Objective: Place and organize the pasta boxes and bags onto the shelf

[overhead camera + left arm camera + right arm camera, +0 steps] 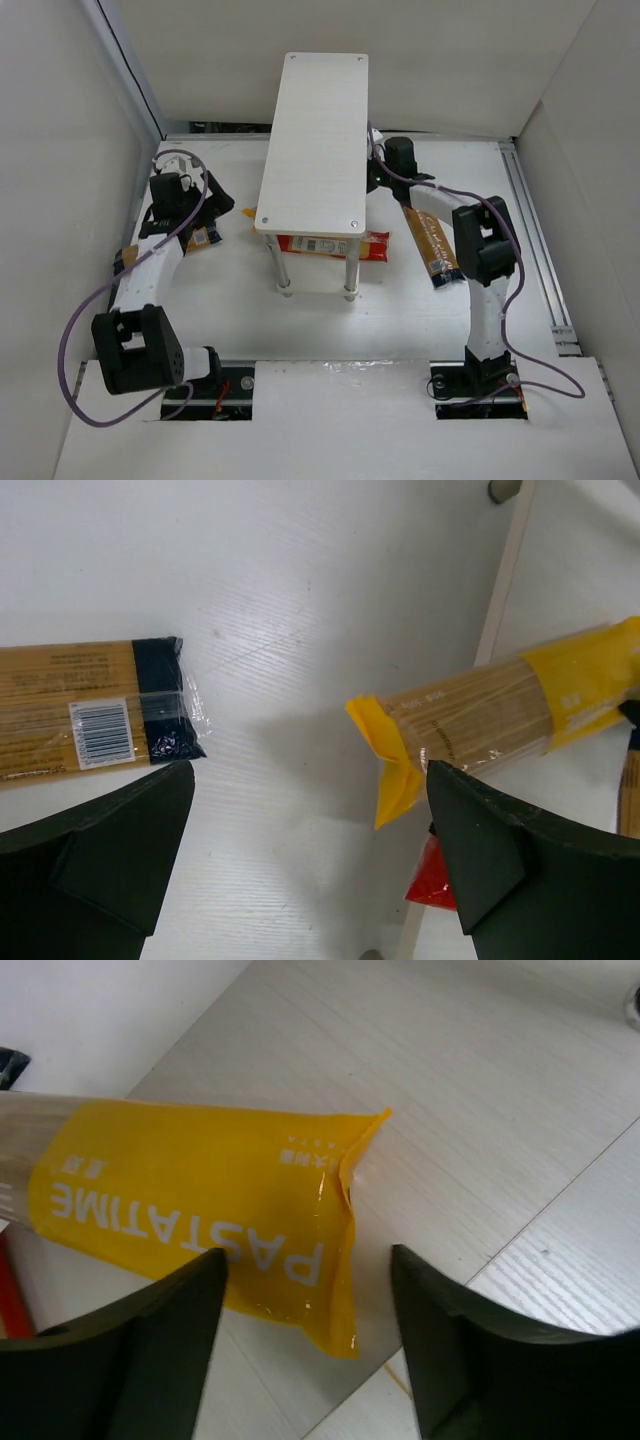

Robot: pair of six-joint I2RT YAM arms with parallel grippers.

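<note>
Here left fingers [110, 850] wide over table [300, 630]; right fingers [480, 1350] parted, yellow bag [200, 1190] corner between, on shelf [480, 1110].

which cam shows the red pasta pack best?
Top external: the red pack shows most of its length and its white label below the shelf top board. Left wrist catches only a red corner; right wrist only a red sliver at the frame's left edge.

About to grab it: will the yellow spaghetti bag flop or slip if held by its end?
Yellow spaghetti bag probably stays stiff: straight strands fill it. Its glossy, wrinkled end flap looks empty, so likely crumples and slips.
</note>
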